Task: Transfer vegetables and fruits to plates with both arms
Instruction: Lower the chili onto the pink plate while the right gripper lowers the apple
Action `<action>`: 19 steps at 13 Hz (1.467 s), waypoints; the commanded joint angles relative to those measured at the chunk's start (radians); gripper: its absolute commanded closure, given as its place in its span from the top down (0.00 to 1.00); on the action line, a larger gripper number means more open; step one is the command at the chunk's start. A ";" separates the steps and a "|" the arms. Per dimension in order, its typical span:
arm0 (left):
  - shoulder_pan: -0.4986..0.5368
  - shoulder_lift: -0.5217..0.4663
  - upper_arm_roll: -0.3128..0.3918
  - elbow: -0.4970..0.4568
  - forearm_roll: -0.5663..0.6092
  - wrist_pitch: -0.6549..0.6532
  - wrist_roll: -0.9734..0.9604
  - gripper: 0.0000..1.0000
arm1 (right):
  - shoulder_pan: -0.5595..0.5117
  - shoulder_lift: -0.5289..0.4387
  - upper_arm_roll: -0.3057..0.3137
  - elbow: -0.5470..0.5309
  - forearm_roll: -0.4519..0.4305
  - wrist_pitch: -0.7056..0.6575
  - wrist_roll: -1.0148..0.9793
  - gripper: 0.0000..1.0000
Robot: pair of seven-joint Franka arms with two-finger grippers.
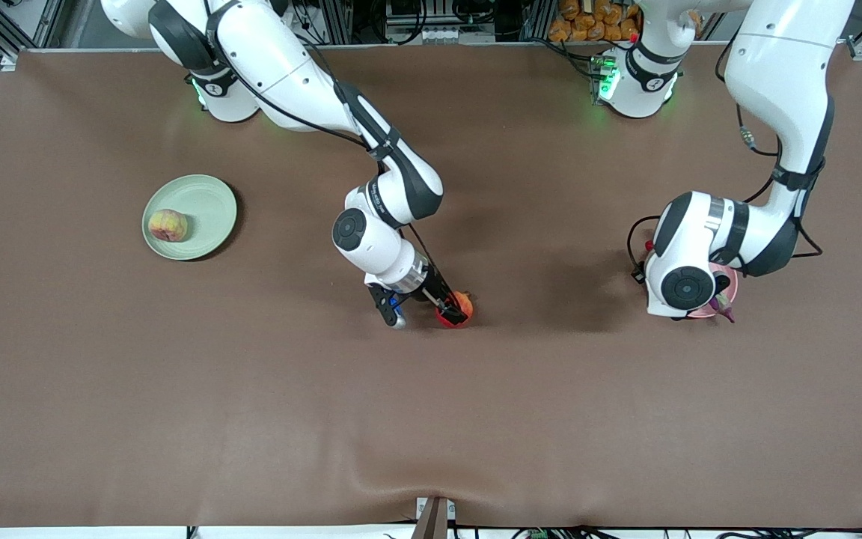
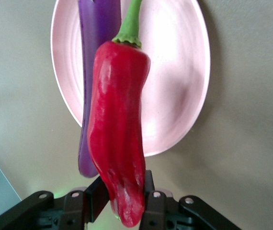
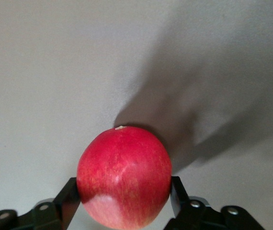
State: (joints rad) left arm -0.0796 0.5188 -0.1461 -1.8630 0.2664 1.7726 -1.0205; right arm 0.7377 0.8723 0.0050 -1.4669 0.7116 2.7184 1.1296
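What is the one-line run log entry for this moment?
left pincer: shut on chili pepper, over pink plate | right pincer: closing on red fruit, on table

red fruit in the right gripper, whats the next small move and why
Probably lift it straight up. The right gripper has its fingers against both sides of the red fruit, which seems to sit on the table, and the green plate with the peach lies toward the right arm's end.
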 commanded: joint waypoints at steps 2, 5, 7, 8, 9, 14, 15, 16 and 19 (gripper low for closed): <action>0.030 0.007 -0.007 -0.004 0.027 0.010 0.049 0.00 | -0.001 0.019 -0.007 0.026 -0.066 -0.009 0.006 0.00; 0.034 0.015 -0.009 0.005 0.070 0.011 0.053 0.24 | -0.061 -0.035 -0.010 0.029 -0.156 -0.235 0.001 0.00; 0.032 0.020 -0.009 0.010 0.071 0.016 0.053 1.00 | -0.124 -0.126 -0.011 0.026 -0.191 -0.458 -0.054 0.00; 0.031 0.020 -0.009 0.015 0.077 0.014 0.053 1.00 | -0.174 -0.174 -0.011 0.019 -0.192 -0.577 -0.129 0.00; 0.029 0.017 -0.009 0.018 0.077 0.014 0.051 1.00 | -0.235 -0.217 -0.011 0.004 -0.192 -0.705 -0.198 0.00; 0.015 -0.019 -0.013 0.053 0.074 -0.015 0.040 1.00 | -0.435 -0.598 -0.014 -0.468 -0.464 -0.908 -0.706 0.00; 0.011 -0.032 -0.016 0.057 0.071 -0.031 0.040 1.00 | -0.458 -0.661 -0.014 -0.571 -0.516 -0.911 -0.775 0.00; 0.009 -0.051 -0.027 0.064 0.067 -0.044 0.042 1.00 | -0.480 -0.700 -0.014 -0.652 -0.555 -0.908 -0.853 0.00; 0.017 -0.091 -0.090 0.116 0.059 -0.067 0.051 1.00 | -0.604 -0.736 -0.017 -0.762 -0.613 -0.908 -0.976 0.00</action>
State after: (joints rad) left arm -0.0624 0.4673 -0.1992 -1.7704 0.3208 1.7354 -0.9782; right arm 0.2241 0.2040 -0.0307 -2.1308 0.1277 1.7883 0.2276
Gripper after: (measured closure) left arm 0.000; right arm 0.203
